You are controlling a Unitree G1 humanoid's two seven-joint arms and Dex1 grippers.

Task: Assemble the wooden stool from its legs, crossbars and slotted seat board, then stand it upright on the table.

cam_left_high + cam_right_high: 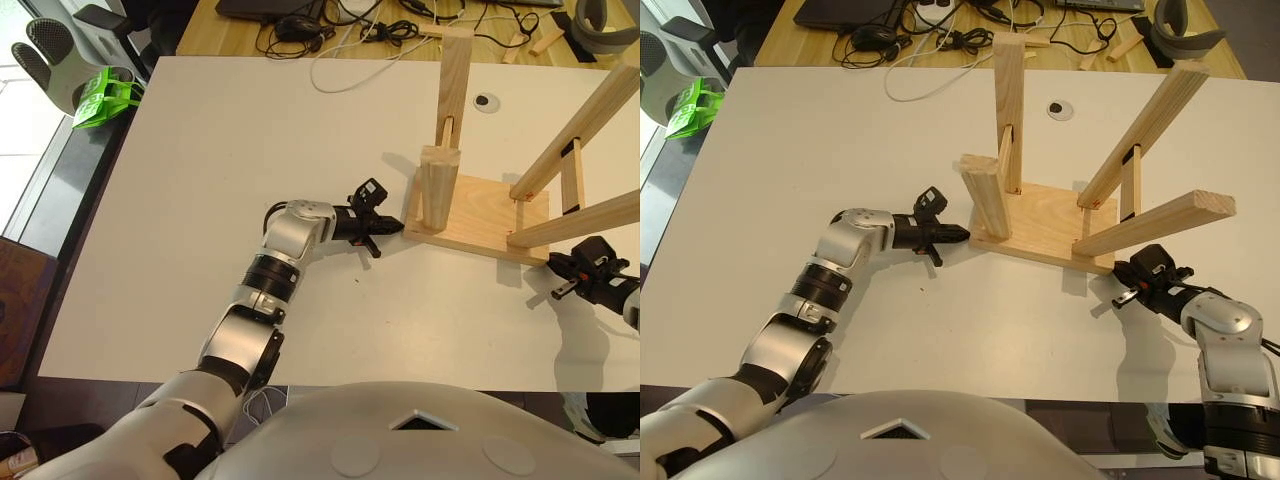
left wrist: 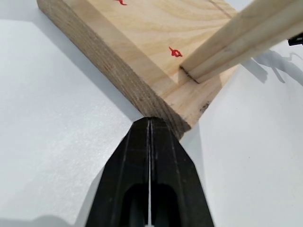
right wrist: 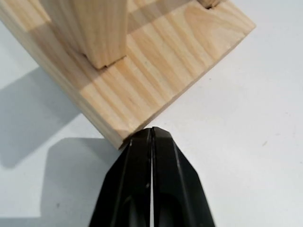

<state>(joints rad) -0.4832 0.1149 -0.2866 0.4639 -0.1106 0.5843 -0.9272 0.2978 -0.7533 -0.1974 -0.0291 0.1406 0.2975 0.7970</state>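
Left end effector point(image 2: 149, 121) against woodgrain board point(image 2: 132, 33)

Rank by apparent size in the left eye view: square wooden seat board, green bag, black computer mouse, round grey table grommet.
Largest first:
square wooden seat board
green bag
black computer mouse
round grey table grommet

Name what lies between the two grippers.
The seat board, legs up, lies between the left gripper and right gripper, as the right eye view shows.
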